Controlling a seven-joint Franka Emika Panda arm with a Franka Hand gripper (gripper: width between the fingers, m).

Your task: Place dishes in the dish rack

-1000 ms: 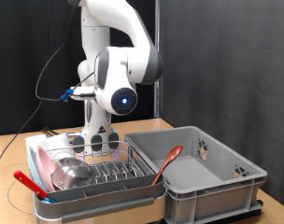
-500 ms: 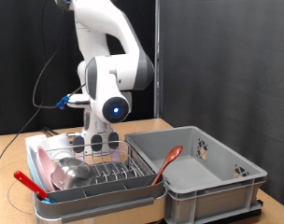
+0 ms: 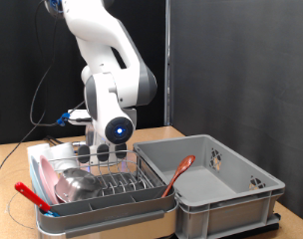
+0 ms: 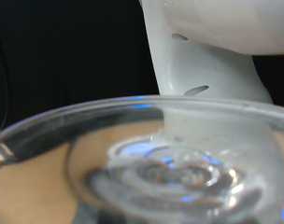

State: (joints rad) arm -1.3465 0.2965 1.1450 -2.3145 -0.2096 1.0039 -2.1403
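Below me the wooden table (image 3: 12, 159) carries the dish rack (image 3: 92, 189) on its pale tray, and the grey plastic tub (image 3: 216, 184) sits just beside it toward the exterior view's right.

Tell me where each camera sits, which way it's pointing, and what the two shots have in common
Exterior view: off the arm, looking across the table at the arm, the dish rack with steel bowl, and the grey tub; the gripper is hidden.
Wrist view: on the hand, very close to a clear glass; white robot casing shows.
Shared: the white robot body and the wooden table.
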